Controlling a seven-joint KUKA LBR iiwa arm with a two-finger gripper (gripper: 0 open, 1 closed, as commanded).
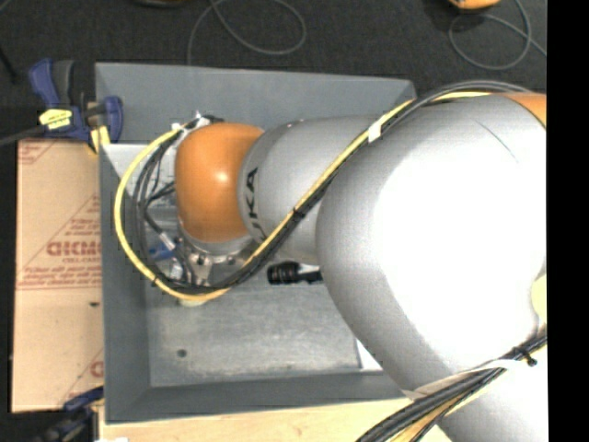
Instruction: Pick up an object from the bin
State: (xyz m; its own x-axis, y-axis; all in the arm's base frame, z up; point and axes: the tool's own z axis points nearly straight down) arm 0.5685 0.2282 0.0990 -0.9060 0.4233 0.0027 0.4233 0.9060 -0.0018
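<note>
Bearing KUKA lettering (250, 203), arm (433, 238) over bin (258, 343)

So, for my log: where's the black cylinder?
The black cylinder lies midway across the bin, view-right of the orange wrist, at the arm's edge.

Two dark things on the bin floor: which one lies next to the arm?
The black stubby cylinder, tucked by the arm; the tiny dark speck lies alone, well clear.
</note>
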